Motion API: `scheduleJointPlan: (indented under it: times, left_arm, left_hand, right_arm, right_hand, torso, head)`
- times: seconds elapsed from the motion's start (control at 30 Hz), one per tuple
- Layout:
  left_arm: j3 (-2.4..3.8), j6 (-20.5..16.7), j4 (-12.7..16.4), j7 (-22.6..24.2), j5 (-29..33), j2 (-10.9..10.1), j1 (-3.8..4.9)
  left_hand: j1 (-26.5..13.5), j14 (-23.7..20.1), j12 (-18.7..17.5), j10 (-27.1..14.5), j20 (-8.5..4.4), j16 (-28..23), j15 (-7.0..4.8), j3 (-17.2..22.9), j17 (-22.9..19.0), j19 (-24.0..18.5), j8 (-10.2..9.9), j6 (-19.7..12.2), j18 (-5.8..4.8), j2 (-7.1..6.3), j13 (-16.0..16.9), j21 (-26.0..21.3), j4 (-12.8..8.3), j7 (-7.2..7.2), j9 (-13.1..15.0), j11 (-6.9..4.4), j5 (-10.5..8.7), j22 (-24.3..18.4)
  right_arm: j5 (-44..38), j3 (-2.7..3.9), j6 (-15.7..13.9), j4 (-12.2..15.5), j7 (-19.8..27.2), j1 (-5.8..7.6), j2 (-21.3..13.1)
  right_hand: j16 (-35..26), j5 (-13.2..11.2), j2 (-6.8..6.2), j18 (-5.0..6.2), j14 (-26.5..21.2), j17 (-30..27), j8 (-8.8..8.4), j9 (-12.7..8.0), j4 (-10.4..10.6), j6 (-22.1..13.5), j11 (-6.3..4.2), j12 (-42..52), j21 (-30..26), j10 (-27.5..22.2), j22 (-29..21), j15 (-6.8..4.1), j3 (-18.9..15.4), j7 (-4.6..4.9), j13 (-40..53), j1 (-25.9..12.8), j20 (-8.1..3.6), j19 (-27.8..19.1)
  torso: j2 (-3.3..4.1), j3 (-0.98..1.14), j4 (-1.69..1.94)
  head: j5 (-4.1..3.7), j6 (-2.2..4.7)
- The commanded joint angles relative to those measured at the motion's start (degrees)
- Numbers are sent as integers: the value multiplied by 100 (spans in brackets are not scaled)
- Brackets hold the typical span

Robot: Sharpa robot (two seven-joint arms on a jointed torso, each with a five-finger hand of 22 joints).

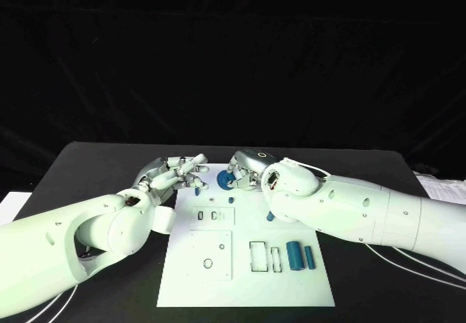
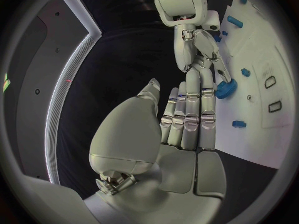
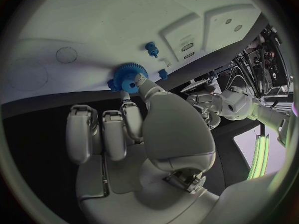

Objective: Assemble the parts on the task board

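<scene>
I have the right hand (image 1: 248, 169) at the far edge of the task board (image 1: 243, 286), roughly 12 o'clock from board centre, pinching the blue gear (image 3: 129, 78) between thumb and a fingertip; the rest of its fingers sit curled behind. The gear is a toothed disc, solid blue, held on edge with its face tilted toward the board and low over the white surface. I can't tell if it's touching. My read: it's held by the rim so the bore stays free to drop onto a post. The left hand (image 1: 177, 173) sits at about 10 o'clock, just beside the gear, fingers extended and close together, holding nothing; looks like I've parked it there to steady or guide the gear, fingertips near the right hand's. A small blue peg (image 3: 151, 48) stands on the board just on the near side of the gear, likely the target or a neighbour. Two blue cylinders (image 1: 300, 256) lie side by side at about 4 o'clock near the rectangular slots (image 1: 258, 256), well apart from both hands, untouched. The bench (image 1: 97, 161) is black around the board. Most parts not yet seated, so early in the assembly.
</scene>
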Motion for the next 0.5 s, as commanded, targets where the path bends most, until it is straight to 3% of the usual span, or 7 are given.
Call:
scheduleJointPlan:
  times: [0.03, 0.23, 0.5]
  left_arm:
    - [3, 124, 4, 11, -20, 15, 6]
    - [3, 128, -3, 3, -20, 19, 6]
    - [3, 151, -9, -22, -20, 20, 6]
  left_hand:
    - [0, -36, -22, -20, 3, -30, 13, -10, 5, -41, -21, -30, 90, 49, 9, 10, -11, 20, 4, 1, -22, 9]
    - [0, -36, -22, -20, 3, -30, 13, -10, 5, -41, -21, -30, 90, 49, 9, 10, -11, 20, 4, 1, -22, 9]
    - [0, -36, -22, -20, 3, -30, 13, -10, 5, -41, -21, -30, 90, 49, 9, 10, -11, 20, 4, 1, -22, 9]
  right_arm:
    - [-89, -10, 127, -23, -25, -18, 28]
    - [-49, -15, 105, -58, 62, -22, 53]
    - [-29, -21, 51, -80, 87, -23, 67]
  right_hand:
    - [-36, 45, -22, -72, 423, 657, -30, 46, 13, 42, 10, -71, -5, -54, -39, -4, 25, -44, 84, -97, 7, -52]
    - [-134, 188, -260, -38, 392, 533, -236, -29, 144, -302, 110, -480, -86, -253, -215, 80, -118, 66, -172, -358, 79, -163]
    - [-178, 214, -328, -19, 382, 487, -323, -44, 307, -473, 151, -725, -129, -367, -298, 118, -270, 103, -327, -492, 125, -214]
  torso:
    - [3, 3, -7]
    - [1, 3, -5]
    - [1, 4, -4]
  head:
    - [1, -7]
    - [3, -18]
    - [-2, -22]
